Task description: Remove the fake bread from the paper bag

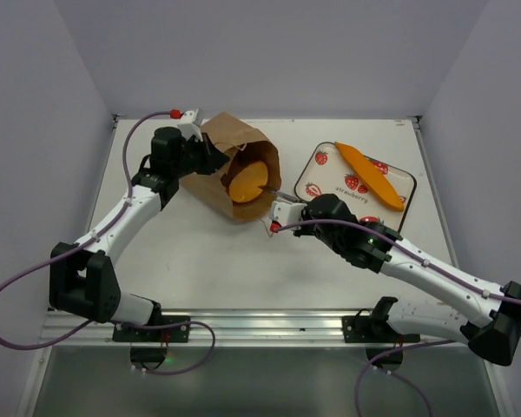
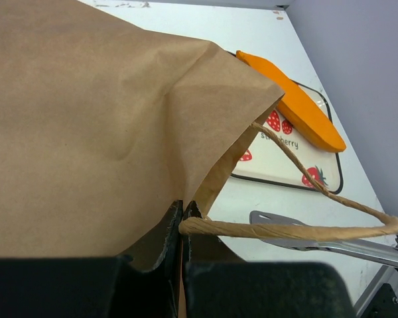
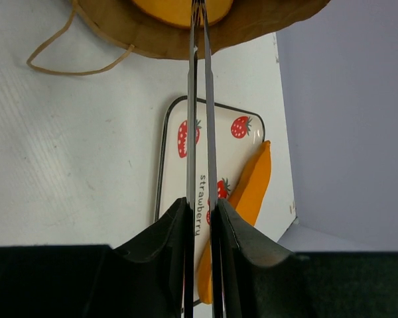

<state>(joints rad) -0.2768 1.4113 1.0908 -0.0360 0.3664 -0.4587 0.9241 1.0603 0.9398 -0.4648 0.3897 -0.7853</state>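
Mid-table, paper bag (image 1: 215,178) lies on its side, round fake bread (image 1: 248,181) inside. At its rim, left gripper (image 2: 184,213) is pinched tight. Opposite, right gripper (image 3: 200,207) squeezes metal tongs (image 3: 198,99), blades narrow, reaching the mouth.

I'm reaching my left arm (image 1: 122,213) forward and inward, left gripper (image 2: 184,215) pinching tight with jaws meeting, stretching my right arm (image 1: 417,265) leftward, right gripper (image 3: 200,207) squeezing narrow, fingers nearly parallel
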